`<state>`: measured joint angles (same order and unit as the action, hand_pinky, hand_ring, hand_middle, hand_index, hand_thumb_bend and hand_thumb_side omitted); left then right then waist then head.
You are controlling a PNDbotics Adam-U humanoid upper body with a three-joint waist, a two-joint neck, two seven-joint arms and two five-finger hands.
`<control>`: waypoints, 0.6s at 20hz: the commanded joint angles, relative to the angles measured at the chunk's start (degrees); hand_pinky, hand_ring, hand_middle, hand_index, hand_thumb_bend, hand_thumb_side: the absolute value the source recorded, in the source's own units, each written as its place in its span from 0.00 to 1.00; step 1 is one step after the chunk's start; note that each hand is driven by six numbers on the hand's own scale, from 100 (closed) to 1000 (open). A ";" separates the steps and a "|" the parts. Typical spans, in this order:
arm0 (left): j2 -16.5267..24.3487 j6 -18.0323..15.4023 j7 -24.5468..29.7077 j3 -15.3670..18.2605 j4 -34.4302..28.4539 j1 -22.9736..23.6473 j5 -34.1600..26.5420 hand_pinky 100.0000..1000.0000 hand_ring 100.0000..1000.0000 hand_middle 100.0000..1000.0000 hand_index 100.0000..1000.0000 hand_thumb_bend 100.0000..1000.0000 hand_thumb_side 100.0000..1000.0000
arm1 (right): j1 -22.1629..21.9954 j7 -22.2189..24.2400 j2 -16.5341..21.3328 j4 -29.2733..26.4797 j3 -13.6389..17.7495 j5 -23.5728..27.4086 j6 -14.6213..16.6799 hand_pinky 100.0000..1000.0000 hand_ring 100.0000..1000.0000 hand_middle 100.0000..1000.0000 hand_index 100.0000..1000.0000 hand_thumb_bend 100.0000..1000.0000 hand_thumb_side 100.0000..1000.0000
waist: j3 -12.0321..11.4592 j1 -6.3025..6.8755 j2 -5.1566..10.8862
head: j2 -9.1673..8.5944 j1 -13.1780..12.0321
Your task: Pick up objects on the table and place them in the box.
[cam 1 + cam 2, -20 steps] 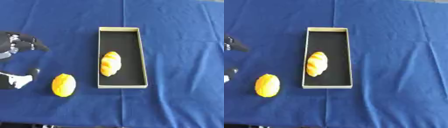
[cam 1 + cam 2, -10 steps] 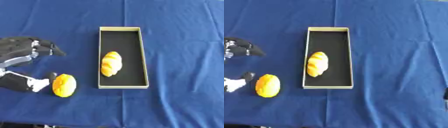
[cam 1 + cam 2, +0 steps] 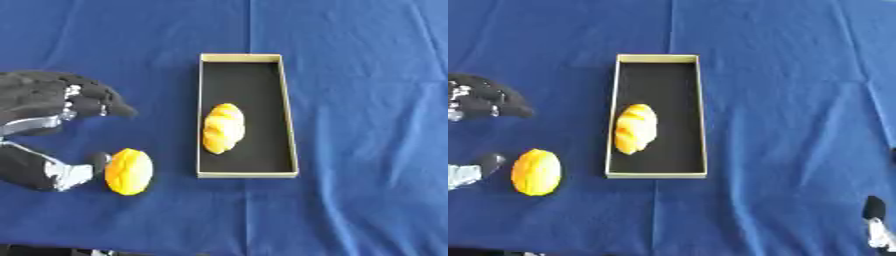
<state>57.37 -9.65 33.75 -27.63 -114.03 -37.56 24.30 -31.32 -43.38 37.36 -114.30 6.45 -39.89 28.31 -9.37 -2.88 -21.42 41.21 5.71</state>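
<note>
At lower left, the orange bun (image 3: 129, 171) lay on the blue cloth (image 3: 359, 100), just left of the box (image 3: 285, 115) holding 1 loaf (image 3: 224, 128). The left hand (image 3: 52, 107) hovered open, thumb beside the bun. Likely soft and light; grasp across its middle.

Both head-mounted eyes look steeply down, sharing the box (image 3: 248, 115) on the blue tablecloth (image 3: 367, 100).
</note>
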 commanded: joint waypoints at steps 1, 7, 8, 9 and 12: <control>0.75 -0.45 1.71 0.75 -0.56 -0.60 0.52 0.94 0.94 0.84 0.98 0.10 0.92 | -0.40 -8.59 -0.07 -0.29 -0.63 -1.07 7.52 0.76 0.86 0.80 0.89 0.00 0.49 | -0.01 0.18 0.80 | -0.49 0.06; -0.36 -0.66 4.80 -0.91 -0.56 -0.46 2.91 0.98 0.97 0.86 0.99 0.14 0.74 | -0.36 -8.59 -1.59 -0.29 -2.70 -2.28 6.08 0.76 0.86 0.80 0.89 0.00 0.57 | -0.04 0.14 0.75 | -0.50 -0.05; -0.51 -0.68 5.45 -1.21 -0.56 -0.46 3.56 0.98 0.97 0.86 1.00 0.15 0.70 | -0.33 -8.59 -1.68 -0.29 -2.92 -2.35 6.00 0.76 0.86 0.80 0.89 0.00 0.58 | 0.00 0.13 0.74 | -0.47 -0.02; -0.64 -0.71 5.90 -1.41 -0.56 -0.44 4.09 0.98 0.97 0.87 1.00 0.16 0.63 | -0.33 -8.59 -1.75 -0.29 -3.10 -2.46 5.91 0.76 0.86 0.80 0.89 0.00 0.60 | 0.02 0.13 0.74 | -0.45 0.00; -1.01 -0.38 7.24 -1.94 -0.56 0.02 5.28 0.98 0.97 0.87 1.00 0.17 0.59 | -0.37 -8.59 -2.17 -0.29 -3.98 -3.06 5.34 0.76 0.86 0.80 0.89 0.00 0.62 | 0.07 0.16 0.68 | -0.49 0.08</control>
<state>55.73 -10.10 40.34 -29.82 -114.03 -37.18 28.89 -31.32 -44.79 34.83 -114.29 2.49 -42.36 26.90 -9.34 -2.92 -21.51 41.19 5.69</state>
